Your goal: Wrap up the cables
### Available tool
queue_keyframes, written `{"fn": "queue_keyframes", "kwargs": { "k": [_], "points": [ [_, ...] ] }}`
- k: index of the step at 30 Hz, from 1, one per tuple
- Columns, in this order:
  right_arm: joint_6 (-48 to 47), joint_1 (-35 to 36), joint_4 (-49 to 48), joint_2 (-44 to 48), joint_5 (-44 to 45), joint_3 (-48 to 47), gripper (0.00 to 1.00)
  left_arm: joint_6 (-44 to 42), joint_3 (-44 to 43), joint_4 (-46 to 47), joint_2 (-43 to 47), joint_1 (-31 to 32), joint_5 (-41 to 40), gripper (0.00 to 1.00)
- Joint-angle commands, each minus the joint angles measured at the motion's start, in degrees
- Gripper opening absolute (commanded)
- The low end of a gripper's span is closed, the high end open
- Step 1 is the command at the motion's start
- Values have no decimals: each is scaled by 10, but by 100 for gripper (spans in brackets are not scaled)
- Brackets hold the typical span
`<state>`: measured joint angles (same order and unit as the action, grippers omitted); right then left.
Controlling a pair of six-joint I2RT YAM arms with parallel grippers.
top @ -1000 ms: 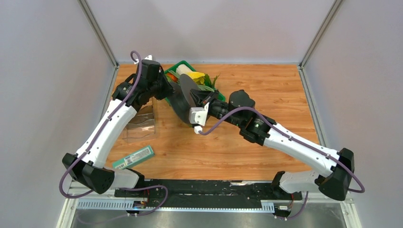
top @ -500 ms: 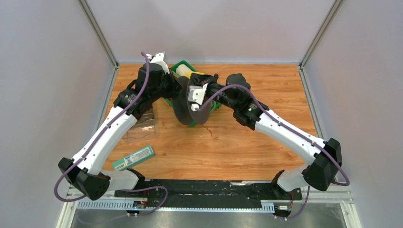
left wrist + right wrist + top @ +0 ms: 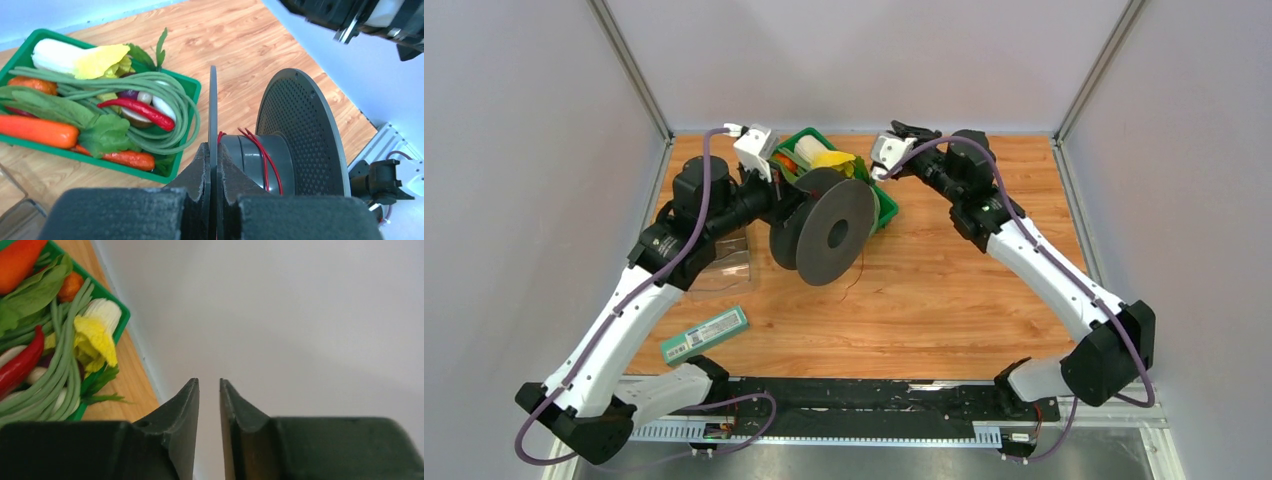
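Since the free end of the red wire (image 3: 856, 272) trails from the spool (image 3: 834, 232) toward the table (image 3: 984, 300), on the near side of the hub, what matters for the coming move is how that tail lies from the right fingers (image 3: 185, 405). We see them well apart. The right fingers sit up by the back wall, beyond the far right corner of the green basket (image 3: 890, 207). In the right wrist view they face bare wall, with the spool behind and to their left. We judge they must turn back and drop toward the near side of the spool before another turn can be laid.

The spool stands on edge, its two perforated discs upright and its hub axis roughly level, aimed toward the near right of the table. A few turns of red wire cross the grey hub between the discs in the left wrist view. The rest is a thin thread we can barely follow from above.

The left arm is the nearer one, but it is occupied. The left fingers (image 3: 200, 170) are pressed together on the thin rim of one disc, pinching it edge-on and carrying the spool. The right fingers stand slightly spread with a narrow gap between them, holding and touching nothing.
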<state>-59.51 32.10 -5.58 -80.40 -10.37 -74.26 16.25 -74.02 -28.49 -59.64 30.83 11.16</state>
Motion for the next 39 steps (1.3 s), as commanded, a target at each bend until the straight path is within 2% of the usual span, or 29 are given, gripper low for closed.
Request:
{"fn": "queue_keyframes", "kwargs": {
  "k": [1,3,5,9,13,15,17,25,33,36,39],
  "points": [
    [109,-39,115,43,-105,7,39,-3,-59,64,1,-19,72,0],
    [179,-62,149,58,-161,12,57,7,-77,60,-6,-30,83,0],
    [241,-79,179,68,-198,17,69,7,-105,44,-18,-40,102,0],
    [365,-99,180,100,-244,61,87,14,-134,43,-25,-56,141,0],
    [499,-100,128,132,-205,127,100,42,-146,58,-23,-60,138,0],
    [517,-102,125,149,-188,150,100,62,-159,56,-30,-60,125,0],
    [504,-107,123,161,-210,170,100,91,-174,55,-43,-60,114,0],
    [489,-108,92,168,-197,223,100,171,-233,79,-88,-59,83,0],
    [480,-99,32,165,-308,252,100,221,-226,146,-78,-59,75,0],
    [452,-78,37,182,-289,263,99,222,-245,122,-79,-59,26,0],
    [402,-49,41,212,-227,283,96,238,-264,88,-89,-59,-26,0]
  ]
}}
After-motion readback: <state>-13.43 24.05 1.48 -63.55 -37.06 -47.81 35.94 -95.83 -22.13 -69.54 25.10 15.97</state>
